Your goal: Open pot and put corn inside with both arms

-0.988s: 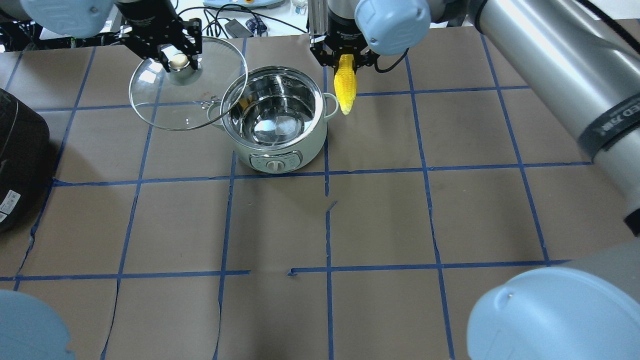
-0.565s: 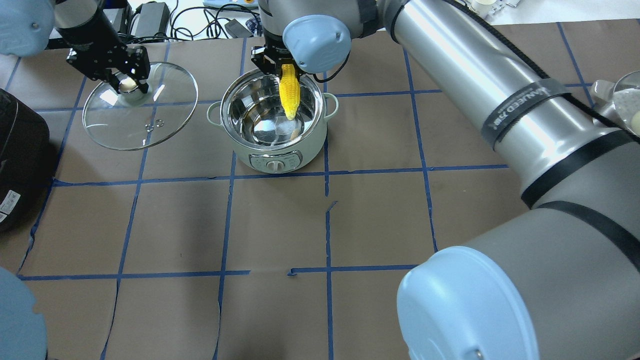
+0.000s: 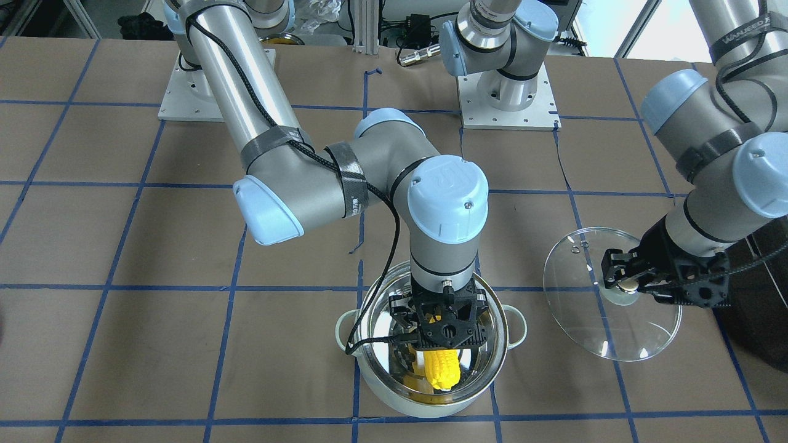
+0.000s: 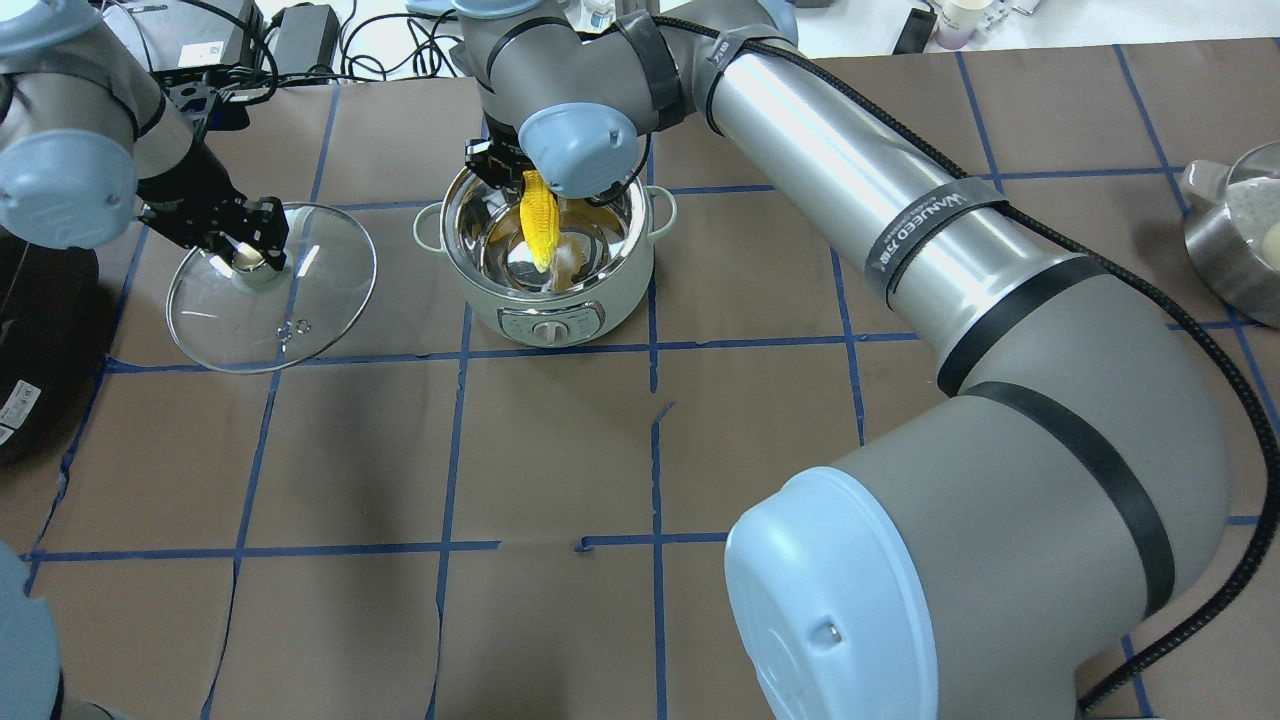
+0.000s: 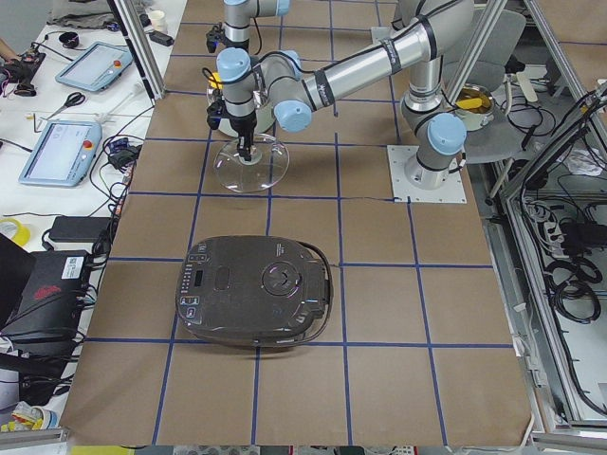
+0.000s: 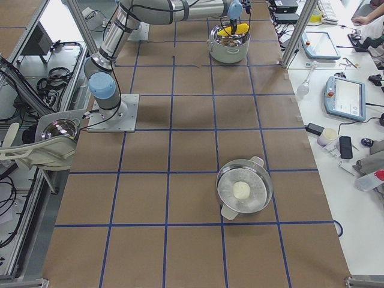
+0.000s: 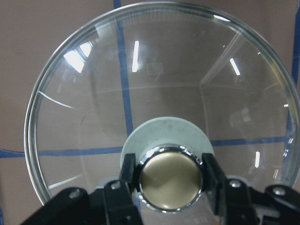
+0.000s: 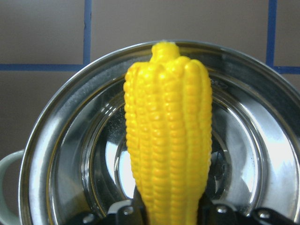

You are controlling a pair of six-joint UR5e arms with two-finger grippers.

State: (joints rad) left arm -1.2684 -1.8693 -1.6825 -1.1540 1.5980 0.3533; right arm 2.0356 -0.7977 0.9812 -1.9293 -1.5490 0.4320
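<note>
The pot (image 4: pixel 600 292) stands open at the table's far middle, its steel inside showing. My right gripper (image 4: pixel 527 186) is shut on the narrow end of the yellow corn (image 4: pixel 538 228) and holds it thick end down inside the pot's rim; the corn (image 8: pixel 168 140) fills the right wrist view over the pot's bottom. My left gripper (image 4: pixel 250 256) is shut on the brassy knob (image 7: pixel 171 178) of the glass lid (image 4: pixel 300 312) and holds it tilted to the left of the pot, apart from it. In the front-facing view the corn (image 3: pixel 442 368) hangs in the pot (image 3: pixel 425 409).
A large black appliance (image 4: pixel 40 350) sits at the left edge, close to the lid. A second steel pot (image 4: pixel 1240 240) with a pale round thing in it stands at the far right. Cables lie beyond the table's far edge.
My right gripper carried the corn left from beside the pot to over it and lowered it inside. My left gripper moved the lid left and toward me, away from the pot.
</note>
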